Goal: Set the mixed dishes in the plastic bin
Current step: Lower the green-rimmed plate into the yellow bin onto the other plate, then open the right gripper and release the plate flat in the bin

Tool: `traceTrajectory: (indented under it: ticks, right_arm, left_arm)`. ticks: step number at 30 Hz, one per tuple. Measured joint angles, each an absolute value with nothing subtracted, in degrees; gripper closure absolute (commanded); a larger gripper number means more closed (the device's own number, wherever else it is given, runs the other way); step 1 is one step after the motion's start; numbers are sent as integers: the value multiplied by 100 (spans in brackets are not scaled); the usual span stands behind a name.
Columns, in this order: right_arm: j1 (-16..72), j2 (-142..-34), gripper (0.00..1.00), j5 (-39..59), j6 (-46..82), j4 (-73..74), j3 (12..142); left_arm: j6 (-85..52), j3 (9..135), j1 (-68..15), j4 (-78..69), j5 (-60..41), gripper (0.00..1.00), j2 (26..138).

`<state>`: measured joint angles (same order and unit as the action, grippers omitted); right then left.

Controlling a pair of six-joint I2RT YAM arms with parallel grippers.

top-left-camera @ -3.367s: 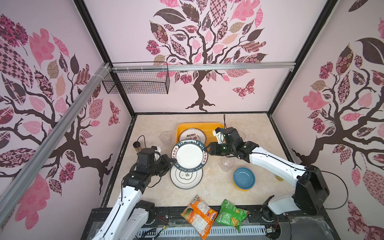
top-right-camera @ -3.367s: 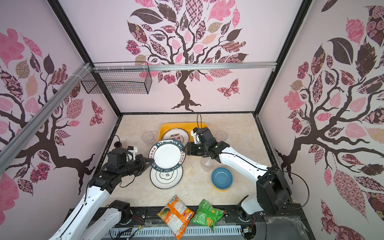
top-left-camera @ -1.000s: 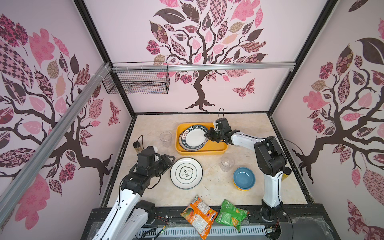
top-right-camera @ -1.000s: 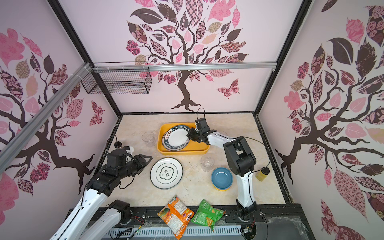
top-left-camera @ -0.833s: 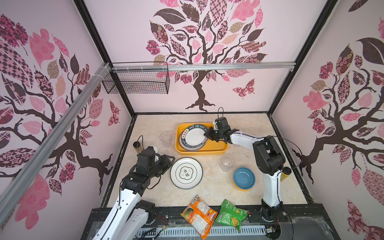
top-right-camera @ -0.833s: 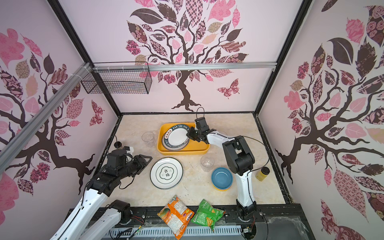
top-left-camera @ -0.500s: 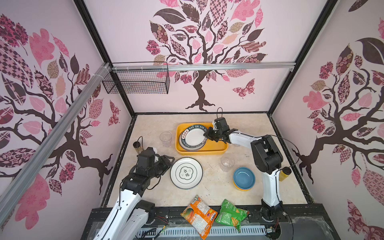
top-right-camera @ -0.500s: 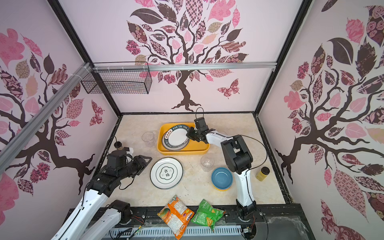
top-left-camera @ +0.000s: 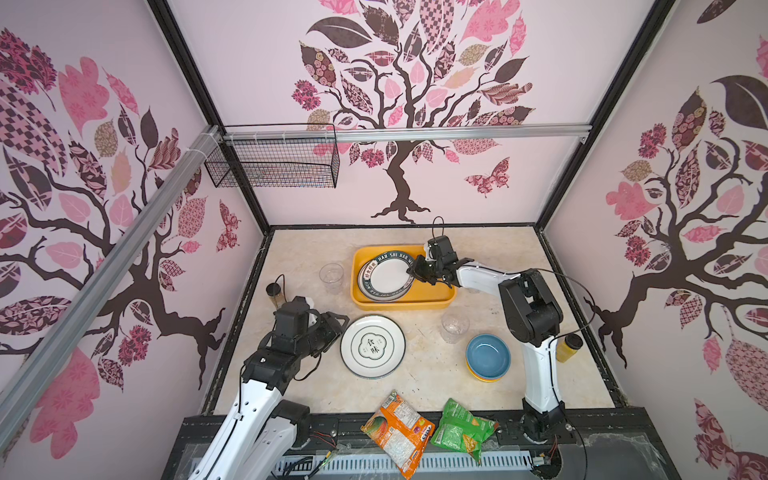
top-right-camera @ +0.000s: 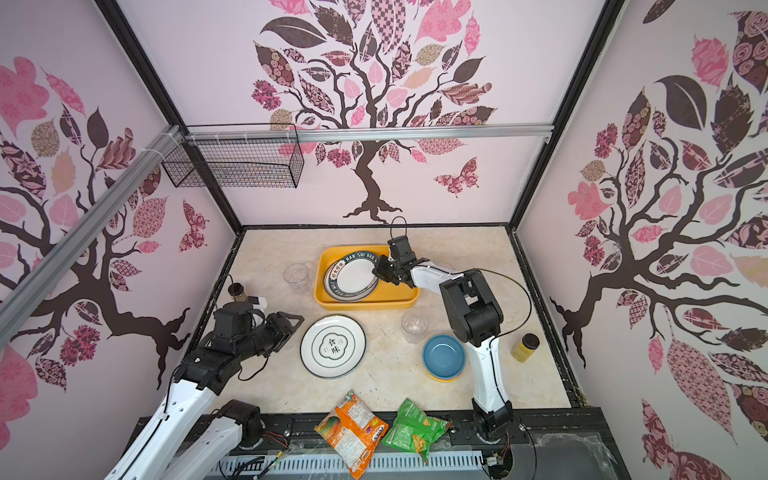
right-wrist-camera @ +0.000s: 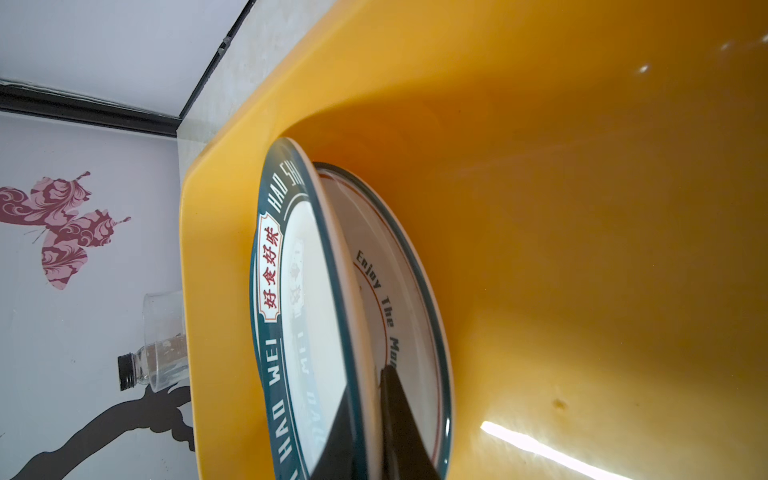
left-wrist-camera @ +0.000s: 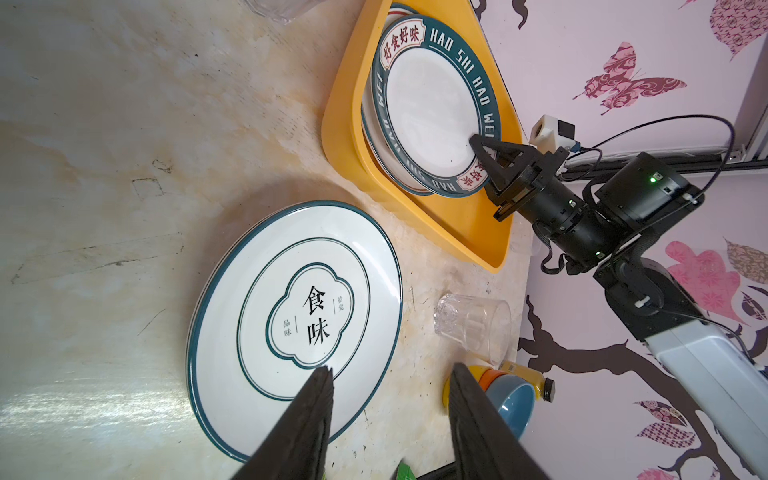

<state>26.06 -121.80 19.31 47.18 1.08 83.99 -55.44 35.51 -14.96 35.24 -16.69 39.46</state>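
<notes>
The yellow plastic bin (top-left-camera: 432,301) (top-right-camera: 399,305) sits at the back middle of the table. In it lies a white plate with red lettering (right-wrist-camera: 407,299). Over that plate tilts a green lettered-rim plate (top-left-camera: 388,277) (top-right-camera: 353,279) (left-wrist-camera: 432,108) (right-wrist-camera: 307,316). My right gripper (top-left-camera: 414,271) (top-right-camera: 379,270) (right-wrist-camera: 365,395) is shut on its rim, one finger under it. My left gripper (top-left-camera: 334,328) (top-right-camera: 291,326) (left-wrist-camera: 392,368) stands open and empty beside a white plate (top-left-camera: 372,346) (left-wrist-camera: 291,316) on the table.
Clear cups stand left of the bin (top-left-camera: 331,275) and in front of it (top-left-camera: 455,326). Stacked blue, orange and yellow bowls (top-left-camera: 487,357) sit front right near a yellow bottle (top-left-camera: 567,347). A spice jar (top-left-camera: 274,291) is at the left; snack bags (top-left-camera: 397,432) lie at the front edge.
My right gripper carried the green-rimmed plate from mid-air over the table back into the bin. Over the last second it has hardly shifted. The left arm holds still.
</notes>
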Motion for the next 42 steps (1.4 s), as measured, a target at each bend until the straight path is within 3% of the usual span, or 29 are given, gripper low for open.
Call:
traceTrajectory:
  ticks: [5,8,12,42]
  right_arm:
    - [2606,-12289,89,1979,4735,121,8412]
    - [2606,-12350,77,2032,4766,115,8493]
    - [2609,-12366,73,2036,4685,8,8545]
    - [2661,-12333,73,644,3507,-1295,8984]
  left_arm:
    - [-5548,3531,-1470,3522,-1684,52,3946]
    - [-5553,3487,-1450,3522,-1702,52,3929]
    - [-5568,3459,-1433,3520,-1719,52,3911]
    - [-5616,3363,-1385,3481,-1767,52,3861]
